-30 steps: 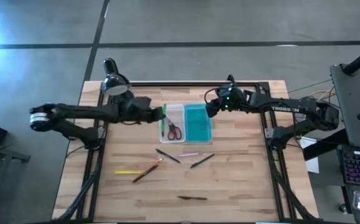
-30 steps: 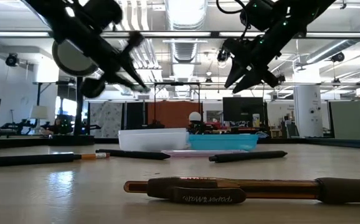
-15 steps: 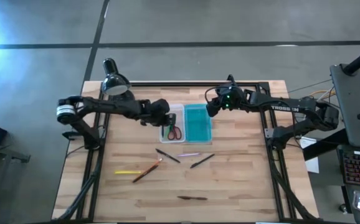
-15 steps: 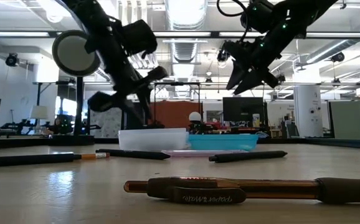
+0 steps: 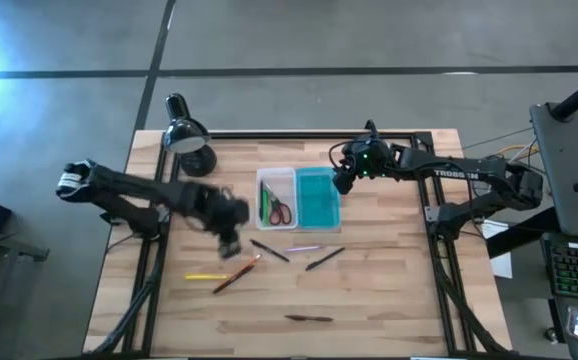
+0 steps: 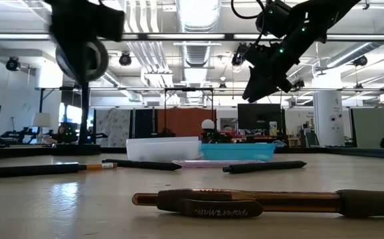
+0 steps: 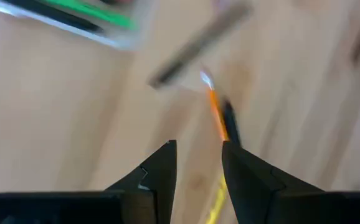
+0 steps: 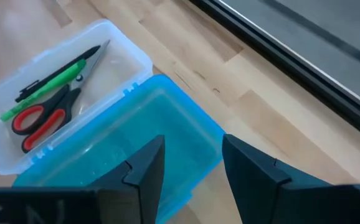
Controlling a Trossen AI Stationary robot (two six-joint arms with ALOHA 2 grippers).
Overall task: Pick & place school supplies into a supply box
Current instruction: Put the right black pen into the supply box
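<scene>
The supply box (image 5: 299,198) lies open on the table, clear tray (image 5: 276,190) on the left and teal lid (image 5: 319,198) on the right. Red-handled scissors (image 8: 33,121) and a green pen (image 8: 43,93) lie in the tray. Several pens and pencils lie on the wood nearer me: an orange pencil (image 5: 237,272), a yellow one (image 5: 204,276), a lilac one (image 5: 304,248), dark ones (image 5: 269,250) (image 5: 324,259) and a brown pen (image 5: 309,318). My left gripper (image 7: 198,146) hangs open above the orange pencil (image 7: 216,115), blurred. My right gripper (image 8: 192,155) hovers open over the lid's far right corner.
A black desk lamp (image 5: 184,135) stands at the far left corner of the table. Black rails frame the table's far edge and sides (image 5: 299,133). Bare wood lies near the table's near edge around the brown pen (image 6: 245,202).
My left gripper has swung away from above the clear tray toward the table's near left, and now hangs over the orange pencil. The green pen, seen at its fingertips a second ago, now lies in the tray. My right arm has stayed almost still.
</scene>
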